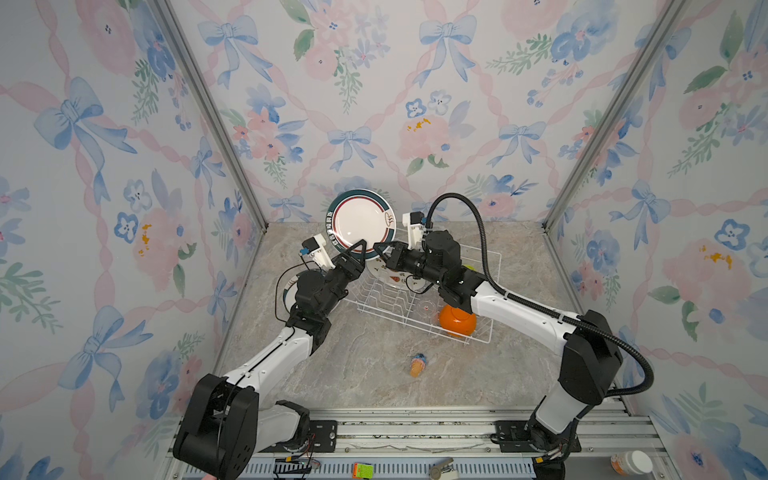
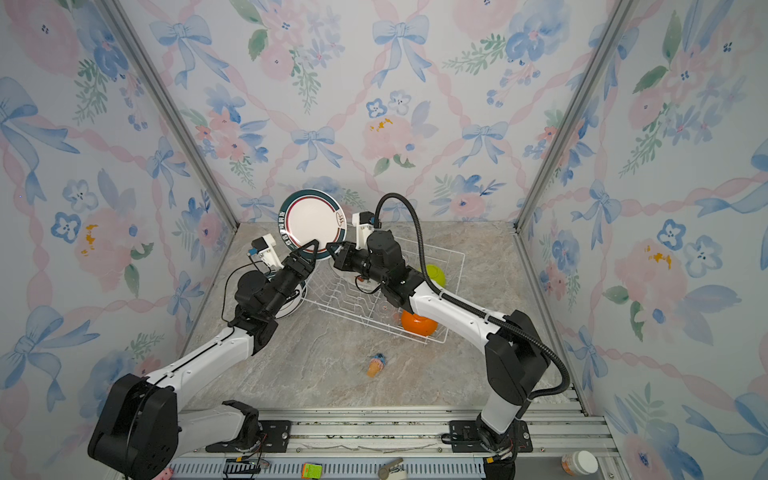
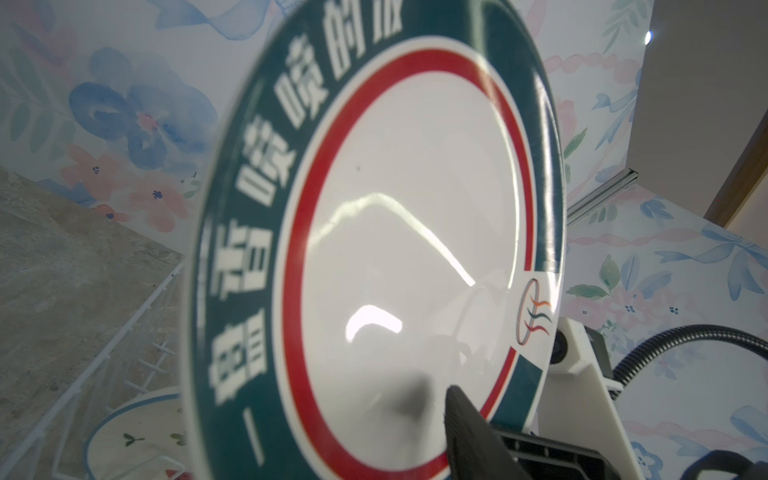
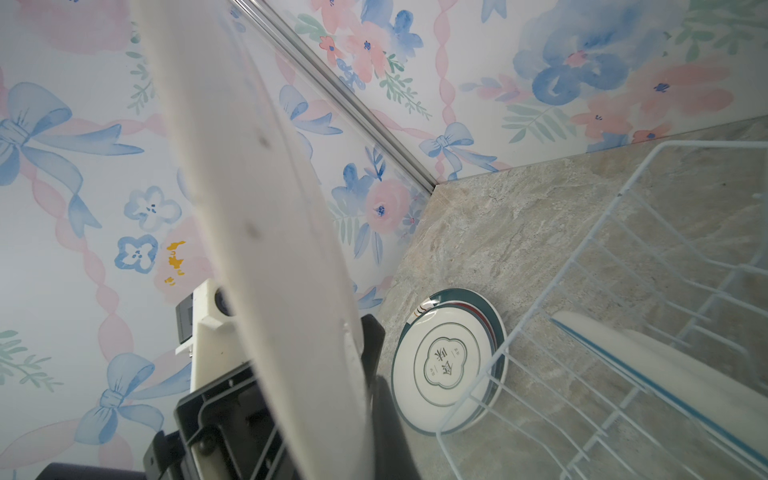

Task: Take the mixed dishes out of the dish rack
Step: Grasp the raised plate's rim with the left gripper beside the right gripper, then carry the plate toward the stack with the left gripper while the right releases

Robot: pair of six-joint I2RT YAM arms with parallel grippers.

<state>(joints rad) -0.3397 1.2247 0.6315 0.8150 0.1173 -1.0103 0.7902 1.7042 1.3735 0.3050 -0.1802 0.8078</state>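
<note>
Inspection finding: you have the round white plate with a dark green rim and a red ring (image 1: 360,222) raised on edge above the far left corner of the large white wire dish rack (image 1: 415,322), clear of its prongs.

Your right gripper (image 1: 380,249) is clamped tight on the plate's lower rim. The right wrist view shows that rim running between its fingers (image 4: 372,345).

Your left gripper (image 1: 360,248) sits at the same lower rim, just beside the right one, with one finger (image 3: 469,428) across the plate's face. Whether it pinches the plate cannot be told.

Contents of the rack:
- a white plate printed with watermelon slices (image 1: 392,278)
- a small clear glass (image 1: 427,307)
- an orange bowl (image 1: 457,320)
- a lime-green bowl (image 2: 435,274)

Stacked green-rimmed plates (image 4: 446,361) lie on the marble-patterned tabletop (image 1: 353,374), just beside the rack's left end. A small orange-and-blue toy (image 1: 417,364) lies on the tabletop, apart from the rack.
</note>
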